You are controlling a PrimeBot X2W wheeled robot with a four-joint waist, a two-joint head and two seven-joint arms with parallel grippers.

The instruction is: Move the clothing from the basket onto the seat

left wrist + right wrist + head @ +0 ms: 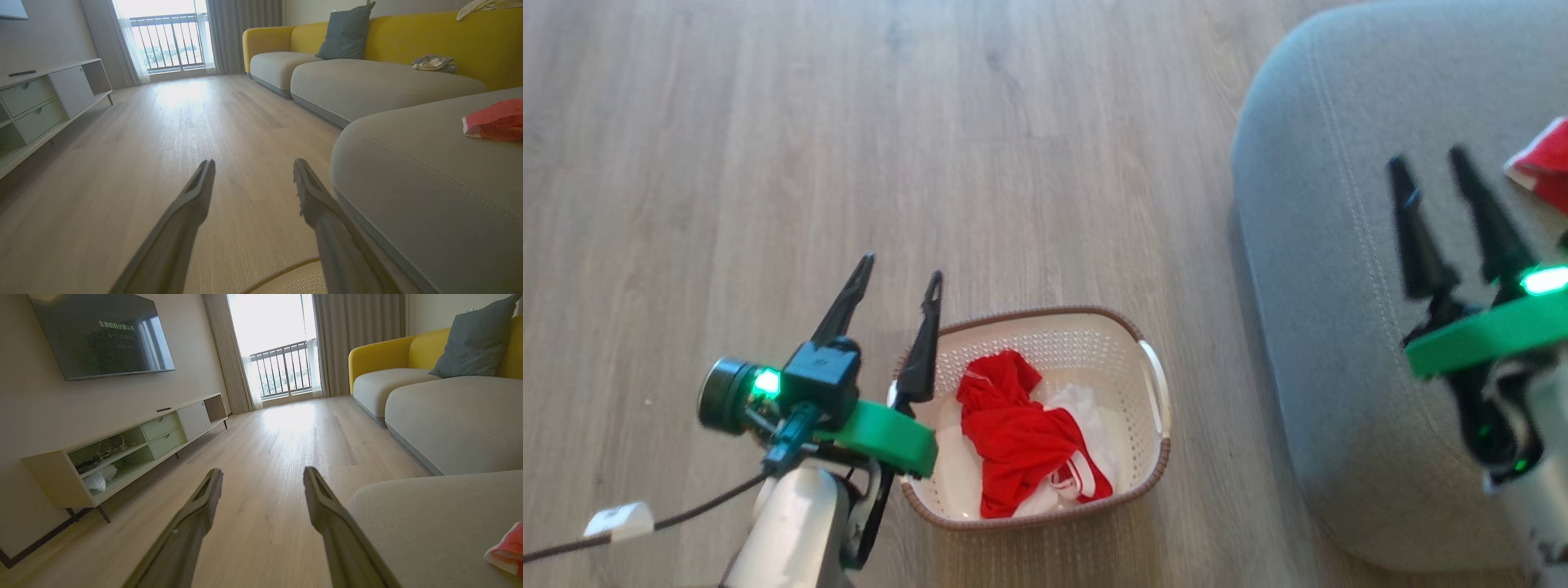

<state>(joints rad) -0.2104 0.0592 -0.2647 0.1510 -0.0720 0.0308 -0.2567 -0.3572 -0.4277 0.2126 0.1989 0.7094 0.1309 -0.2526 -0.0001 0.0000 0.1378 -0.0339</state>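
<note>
Mostly red clothing (1017, 441), white underneath

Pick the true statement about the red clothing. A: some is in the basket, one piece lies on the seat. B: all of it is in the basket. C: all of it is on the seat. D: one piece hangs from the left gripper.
A: a red garment sits in the basket while another red piece lies on the grey seat.

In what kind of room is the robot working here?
Most likely the living room of a home. A yellow sofa stands along one side, a television hangs on the opposite wall above a low media cabinet, and a curtained balcony door closes the far end.
</note>
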